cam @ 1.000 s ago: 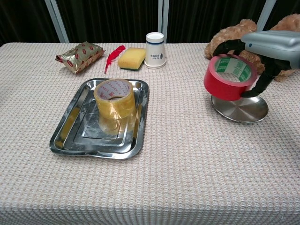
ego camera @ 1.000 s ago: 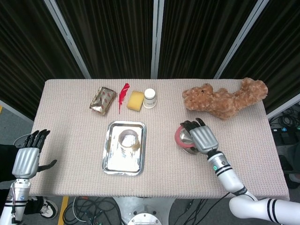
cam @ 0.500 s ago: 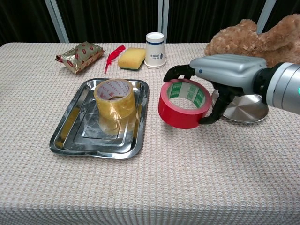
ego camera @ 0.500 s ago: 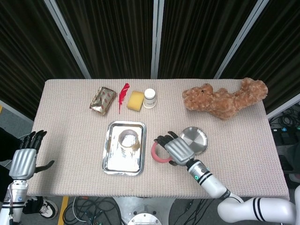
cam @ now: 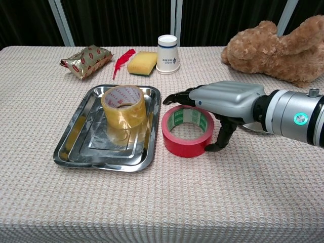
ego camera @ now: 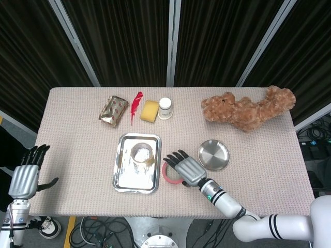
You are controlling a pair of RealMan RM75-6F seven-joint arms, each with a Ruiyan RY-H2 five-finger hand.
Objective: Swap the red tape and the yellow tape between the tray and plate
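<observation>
Right hand point(cam: 223, 98) lies over the red tape point(cam: 186, 131), thumb against its outer wall, the released roll resting flat on the woven tablecloth just beside the steel tray's point(cam: 71, 147) right rim. Withdrawing carelessly might nudge it against that rim. Glossy yellow tape point(cam: 123, 105) stands in the tray; the round plate point(ego camera: 213, 154) sits bare. Left hand point(ego camera: 26, 175) hangs spread off the table's left edge.
</observation>
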